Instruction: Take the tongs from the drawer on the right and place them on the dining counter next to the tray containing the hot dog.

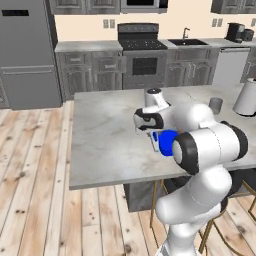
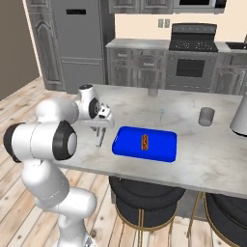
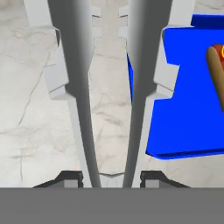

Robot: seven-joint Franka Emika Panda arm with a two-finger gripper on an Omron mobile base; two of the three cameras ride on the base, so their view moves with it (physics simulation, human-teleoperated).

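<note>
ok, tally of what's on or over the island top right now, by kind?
Tongs, held in the gripper: 1
Blue tray: 1
Hot dog on the tray: 1
Grey cup: 1
White kettle: 1
Total: 5

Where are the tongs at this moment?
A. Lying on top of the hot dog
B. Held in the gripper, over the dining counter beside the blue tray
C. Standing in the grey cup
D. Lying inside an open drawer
B: the tongs sit between the fingers of the gripper, above the dining counter, just beside the blue tray.
</note>
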